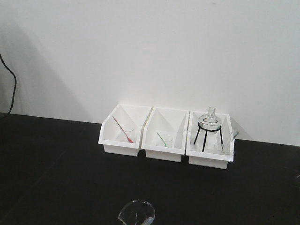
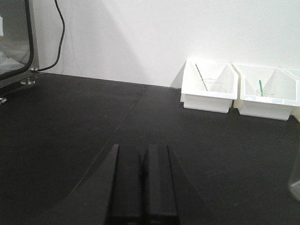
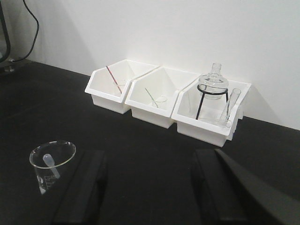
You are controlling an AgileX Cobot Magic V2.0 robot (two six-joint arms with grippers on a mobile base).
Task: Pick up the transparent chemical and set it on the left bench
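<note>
The transparent chemical (image 3: 50,164), a slim clear pipette, leans inside a clear glass beaker (image 3: 51,161) that stands on the black left bench (image 3: 154,136). My right gripper (image 3: 151,157) is open and empty just right of that beaker, with its left finger (image 3: 84,183) beside the glass. The exterior view shows the beaker (image 1: 136,212) at the bottom edge, on the bench (image 1: 56,164). My left gripper (image 2: 142,147) is shut with nothing between its fingers, low over the bench (image 2: 70,122); only the beaker's edge (image 2: 295,183) shows at that view's far right.
Three white bins (image 1: 121,132) (image 1: 164,136) (image 1: 210,143) line the white wall, holding small beakers with rods, a flask on a black tripod (image 1: 208,126) and a test tube. A black cable (image 2: 60,33) and a metal-framed box (image 2: 16,42) stand at the far left.
</note>
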